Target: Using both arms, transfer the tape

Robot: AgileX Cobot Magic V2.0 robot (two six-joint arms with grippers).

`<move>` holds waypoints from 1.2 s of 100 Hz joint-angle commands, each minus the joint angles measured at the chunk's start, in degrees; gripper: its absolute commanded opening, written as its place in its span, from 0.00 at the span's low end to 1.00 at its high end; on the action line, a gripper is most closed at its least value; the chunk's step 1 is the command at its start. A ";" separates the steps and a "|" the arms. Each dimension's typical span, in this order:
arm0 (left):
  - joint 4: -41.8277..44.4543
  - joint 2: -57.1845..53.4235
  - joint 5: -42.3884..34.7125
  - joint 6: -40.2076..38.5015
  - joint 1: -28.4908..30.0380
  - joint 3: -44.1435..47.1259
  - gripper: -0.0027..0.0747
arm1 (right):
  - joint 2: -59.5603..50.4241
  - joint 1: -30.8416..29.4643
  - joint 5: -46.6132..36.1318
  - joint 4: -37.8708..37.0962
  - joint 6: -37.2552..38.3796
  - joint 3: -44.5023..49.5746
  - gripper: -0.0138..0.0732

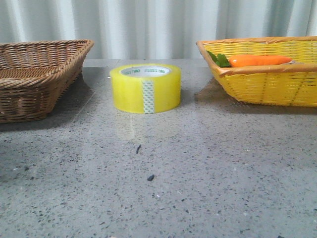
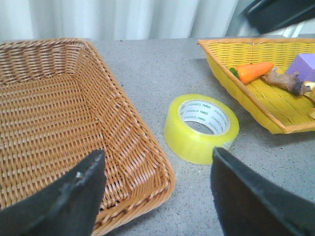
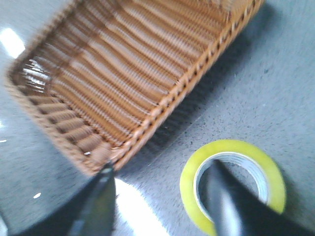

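The tape [image 1: 145, 88], a wide yellow roll with a white core and a patterned strip on its side, lies flat on the grey table between two baskets. No gripper shows in the front view. In the left wrist view my left gripper [image 2: 157, 157] is open and empty, above the corner of the brown basket [image 2: 142, 142], with the tape [image 2: 202, 129] beyond its fingers. In the blurred right wrist view my right gripper [image 3: 161, 167] is open and empty above the table. One of its fingers [image 3: 221, 196] shows in front of the tape's [image 3: 231, 146] hole.
A brown wicker basket [image 1: 34, 96] stands at the left and shows no contents. A yellow basket [image 1: 267, 87] at the right holds an orange carrot [image 1: 257, 60], a purple block [image 2: 305, 66] and a brown object [image 2: 285, 81]. A dark arm part [image 2: 280, 12] hangs above it.
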 commanded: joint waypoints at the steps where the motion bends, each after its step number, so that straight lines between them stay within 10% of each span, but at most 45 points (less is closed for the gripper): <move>1: -1.59 1.48 -5.74 1.27 -1.26 -3.24 0.59 | -8.50 -0.22 1.27 1.29 -0.11 -1.98 0.28; 9: -1.59 4.19 -5.86 2.01 -2.59 -5.65 0.59 | -13.52 -0.22 3.75 0.64 -0.21 -0.77 0.08; 43: -1.59 22.90 -4.86 5.69 -9.24 -23.40 0.59 | -39.14 -0.22 -4.23 -3.58 -3.27 21.06 0.11; 75: -1.59 44.85 19.91 4.18 -8.98 -48.68 0.54 | -58.36 -0.22 -14.90 -5.93 -3.27 43.87 0.11; 120: 3.32 61.69 29.95 -5.57 -9.08 -59.64 0.63 | -61.62 -0.22 -16.65 -5.93 -3.27 47.69 0.11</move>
